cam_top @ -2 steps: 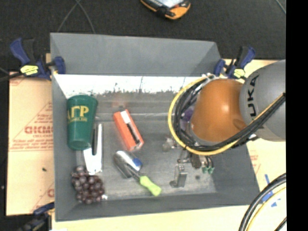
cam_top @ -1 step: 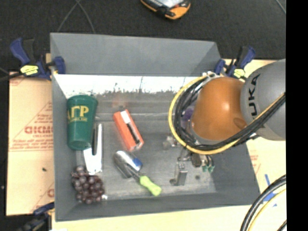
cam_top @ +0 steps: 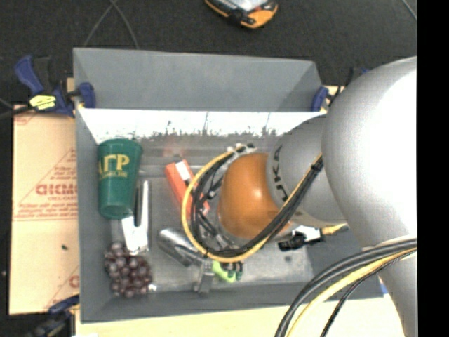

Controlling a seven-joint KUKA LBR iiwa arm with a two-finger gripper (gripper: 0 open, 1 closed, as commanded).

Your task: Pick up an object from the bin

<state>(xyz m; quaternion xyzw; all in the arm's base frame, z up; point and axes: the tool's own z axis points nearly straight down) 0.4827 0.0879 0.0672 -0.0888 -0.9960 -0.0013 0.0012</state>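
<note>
Gripper (cam_top: 208,264) sits low at the front-middle of the bin, under the arm's orange wrist cover (cam_top: 245,195) and the looped cables (cam_top: 188,201). Can't tell if it is open or closed, since the wrist blocks it.

Nearest thing is a small bright-green object (cam_top: 229,272) on the floor close to the front wall, right at the gripper's tip. It is mostly covered and its shape is unclear. Just left of it lies a silver-grey metallic piece (cam_top: 174,247), set slantwise. Can't tell if it is a loose item or part of the tool.

The grey metal bin (cam_top: 196,83) holds:
- a dark green plastic cup (cam_top: 118,180) with yellow Greek letters, by the left wall; upright or lying, can't tell
- a white object (cam_top: 133,237) just below the cup, with a black pen-like stick (cam_top: 138,203) along it
- a bunch of dark purple grapes (cam_top: 128,269) in the front-left corner, touching the white object
- an orange-red block (cam_top: 178,175) mid-bin, its lower end hidden behind the cables
- a small black-and-white item (cam_top: 300,237) right of the wrist, partly under the arm

The arm covers the right part of the bin floor.
</note>
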